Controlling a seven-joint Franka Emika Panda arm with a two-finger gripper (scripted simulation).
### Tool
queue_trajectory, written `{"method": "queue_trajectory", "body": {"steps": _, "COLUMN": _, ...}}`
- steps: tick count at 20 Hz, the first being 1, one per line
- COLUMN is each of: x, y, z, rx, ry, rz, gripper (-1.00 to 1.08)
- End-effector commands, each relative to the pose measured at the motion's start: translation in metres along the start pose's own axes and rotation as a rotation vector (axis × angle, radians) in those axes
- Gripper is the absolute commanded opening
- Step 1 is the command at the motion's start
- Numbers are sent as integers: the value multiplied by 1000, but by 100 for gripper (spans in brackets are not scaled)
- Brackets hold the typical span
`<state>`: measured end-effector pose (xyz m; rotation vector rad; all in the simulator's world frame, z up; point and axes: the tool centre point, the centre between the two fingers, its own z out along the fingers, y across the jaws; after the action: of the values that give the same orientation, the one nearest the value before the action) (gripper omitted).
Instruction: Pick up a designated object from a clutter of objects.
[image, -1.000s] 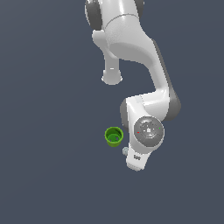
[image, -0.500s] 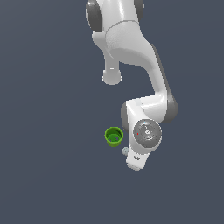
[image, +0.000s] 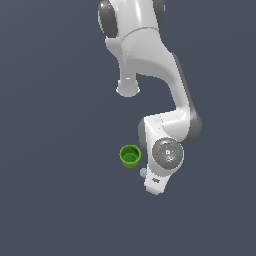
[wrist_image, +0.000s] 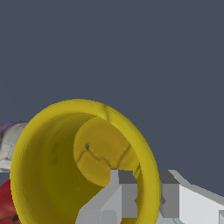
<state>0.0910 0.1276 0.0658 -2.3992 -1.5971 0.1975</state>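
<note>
The yellow cup (wrist_image: 65, 166) fills the wrist view, its mouth facing the camera. My gripper (wrist_image: 146, 179) straddles its wall: one finger (wrist_image: 120, 194) is inside the cup and the other finger (wrist_image: 173, 197) is outside. In the exterior view the arm's hand (image: 160, 175) hides the yellow cup and the fingers. The green cup (image: 130, 156) stands upright just to the exterior view's left of the hand. A small whitish ball (image: 143, 173) lies between the green cup and the hand.
A red lumpy object (wrist_image: 6, 205) and a whitish ball with a purple edge (wrist_image: 11, 142) lie right behind the yellow cup in the wrist view. The floor around is plain dark grey.
The hand has shifted only slightly over the clutter. The green cup and the whitish ball have not moved.
</note>
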Motion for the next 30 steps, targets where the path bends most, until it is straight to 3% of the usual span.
{"method": "queue_trajectory", "body": {"steps": 1, "x": 0, "y": 0, "z": 0, "rx": 0, "ry": 0, "rz": 0, "gripper": -100}}
{"method": "queue_trajectory", "body": {"steps": 16, "x": -14, "y": -14, "z": -20, "rx": 0, "ry": 0, "rz": 0, "gripper": -100}}
{"method": "queue_trajectory", "body": {"steps": 30, "x": -71, "y": -71, "z": -105, "rx": -1, "ry": -1, "rz": 1, "gripper": -100}}
